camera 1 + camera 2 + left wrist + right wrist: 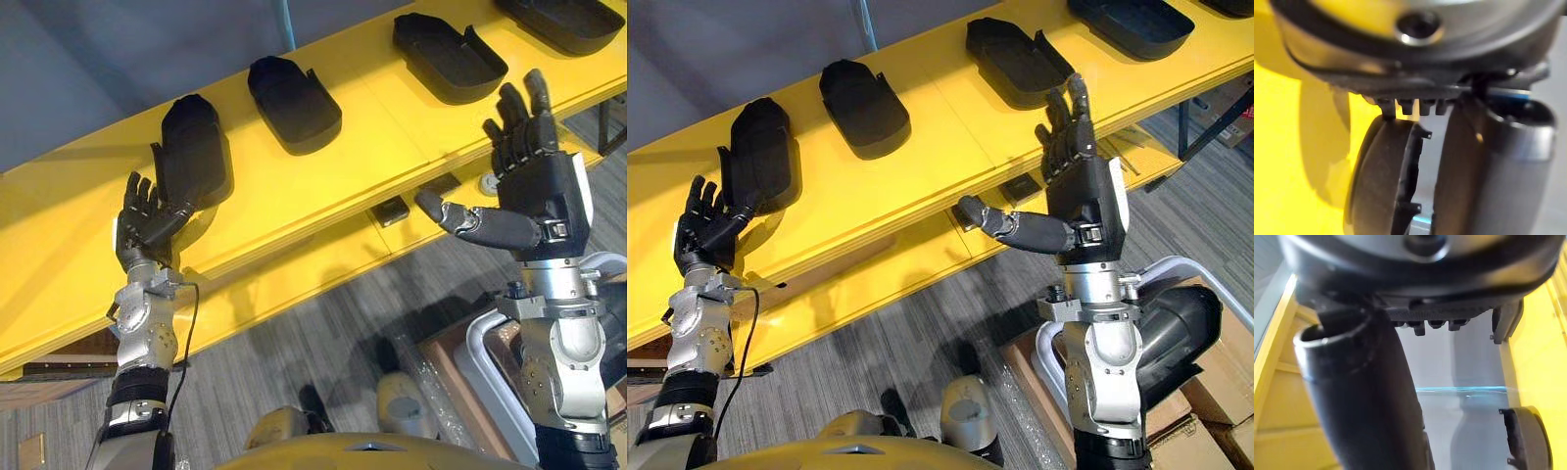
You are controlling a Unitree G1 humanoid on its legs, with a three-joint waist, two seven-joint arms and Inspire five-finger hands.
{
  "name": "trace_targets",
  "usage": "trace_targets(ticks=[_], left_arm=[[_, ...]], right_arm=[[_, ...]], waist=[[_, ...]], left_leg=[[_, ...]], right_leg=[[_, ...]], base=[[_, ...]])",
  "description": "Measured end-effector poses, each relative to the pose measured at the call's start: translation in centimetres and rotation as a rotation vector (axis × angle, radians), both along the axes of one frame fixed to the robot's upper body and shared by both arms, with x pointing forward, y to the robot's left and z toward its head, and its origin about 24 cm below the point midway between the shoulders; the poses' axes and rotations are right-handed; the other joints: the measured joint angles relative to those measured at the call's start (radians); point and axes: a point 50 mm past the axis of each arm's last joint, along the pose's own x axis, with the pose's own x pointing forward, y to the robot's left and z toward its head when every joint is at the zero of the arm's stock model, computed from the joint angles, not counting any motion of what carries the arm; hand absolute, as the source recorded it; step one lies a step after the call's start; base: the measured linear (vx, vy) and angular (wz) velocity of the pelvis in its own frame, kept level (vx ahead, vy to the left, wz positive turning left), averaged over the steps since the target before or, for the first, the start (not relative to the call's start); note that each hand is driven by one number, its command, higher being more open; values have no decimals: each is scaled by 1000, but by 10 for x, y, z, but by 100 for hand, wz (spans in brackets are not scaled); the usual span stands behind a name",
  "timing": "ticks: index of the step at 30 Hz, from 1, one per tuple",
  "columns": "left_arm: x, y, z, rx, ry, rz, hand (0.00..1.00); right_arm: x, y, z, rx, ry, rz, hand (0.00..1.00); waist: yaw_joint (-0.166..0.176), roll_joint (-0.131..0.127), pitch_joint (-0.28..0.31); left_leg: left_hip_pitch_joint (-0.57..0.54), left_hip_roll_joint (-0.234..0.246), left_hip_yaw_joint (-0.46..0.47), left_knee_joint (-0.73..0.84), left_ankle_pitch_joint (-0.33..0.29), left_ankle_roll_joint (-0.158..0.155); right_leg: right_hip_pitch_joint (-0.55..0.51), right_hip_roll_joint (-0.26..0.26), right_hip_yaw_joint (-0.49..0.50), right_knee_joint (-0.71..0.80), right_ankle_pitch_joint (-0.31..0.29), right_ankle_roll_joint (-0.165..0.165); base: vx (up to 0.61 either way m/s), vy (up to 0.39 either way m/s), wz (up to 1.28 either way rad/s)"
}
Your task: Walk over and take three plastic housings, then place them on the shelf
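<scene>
Several black plastic housings lie in a row on the yellow shelf (372, 147): the leftmost housing (191, 147), a second housing (294, 101), a third housing (449, 57), and one more at the far right. My left hand (145, 223) is raised at the near end of the leftmost housing (1383, 181), fingers straight and thumb reaching to its edge, holding nothing. My right hand (534, 186) is held up in front of the shelf below the third housing, open and empty, its thumb (1366, 396) spread wide.
A lower yellow shelf board (294, 284) juts out beneath, with a small dark block (392, 211) and a round silver part (488, 183) on it. A cardboard box with a white frame (475, 357) stands on the grey carpet at the lower right.
</scene>
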Motion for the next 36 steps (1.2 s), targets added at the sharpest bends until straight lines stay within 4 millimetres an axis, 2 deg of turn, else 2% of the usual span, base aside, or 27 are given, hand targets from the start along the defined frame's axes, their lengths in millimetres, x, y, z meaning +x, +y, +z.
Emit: trace_targets(ticks=[4, 6, 9, 12, 14, 17, 22, 27, 31, 33, 36], left_arm=[[-7, -1, 0, 130, 54, 159, 100], [-9, -7, 3, 167, 42, 215, 100], [-16, -22, 18, 202, -36, 277, 100], [-32, -38, 30, 212, -109, 264, 100], [-41, -49, 33, 200, -137, 223, 100], [-58, -67, 26, 190, -130, 106, 100], [-76, -81, 6, 115, -58, -10, 100], [-88, -85, -5, 54, -5, -8, 100], [-95, -80, -12, 30, 48, 108, 100], [-98, -79, -14, 32, 72, 129, 100], [-101, -77, -26, 32, 127, 132, 100]], right_arm=[[10, 31, -4, 6, 34, 146, 100], [17, 46, 0, -18, 16, 178, 100], [36, 64, 15, -65, -48, 160, 100], [60, 73, 32, -99, -75, 101, 100], [80, 74, 35, -107, -35, 37, 100], [111, 69, 23, -91, 112, -63, 100], [135, 58, 6, -72, 250, -162, 100], [152, 50, 18, -45, 260, -217, 100], [165, 42, 19, -58, 295, -255, 100], [171, 37, 23, -65, 296, -278, 100], [180, 26, 42, -80, 275, -318, 100]], waist=[[6, -8, 5], [20, -16, 10], [68, -34, 21], [108, -36, 22], [132, -36, 22], [179, -36, 22], [220, -35, 23], [242, -31, 24], [263, -28, 26], [277, -19, 37], [296, 6, 60]], left_leg=[[-3, 0, -13, 3, 2, 3], [-3, -1, -34, 5, 5, 5], [-9, -3, -72, 20, 6, 5], [-29, -6, -119, 39, 7, 6], [-34, -9, -145, 48, 8, 8], [-35, -15, -189, 61, 8, 9], [-41, -19, -226, 77, 8, 9], [-76, -22, -261, 108, 6, 8], [-89, -22, -289, 112, 10, 4], [-91, -22, -298, 113, 12, 3], [-96, -28, -317, 106, 25, 3]], right_leg=[[5, -2, -17, 0, 0, 0], [15, -4, -31, 1, 1, -1], [36, -9, -69, 1, -1, -3], [51, -16, -115, 1, -4, -6], [65, -21, -143, 0, -5, -8], [94, -28, -188, 1, -13, -12], [117, -41, -235, 5, -23, -14], [116, -45, -269, 7, -23, -13], [116, -45, -298, 21, -33, -18], [116, -46, -305, 26, -36, -19], [111, -51, -323, 44, -46, -15]], base=[[-29, -21, 9], [-38, -22, 23], [-36, -13, 36], [-26, -4, 40], [-27, -2, 43], [-44, 7, 40], [-45, 8, 26], [-37, 7, 21], [-21, -12, 19], [-24, -9, 16], [-36, -10, 20]])
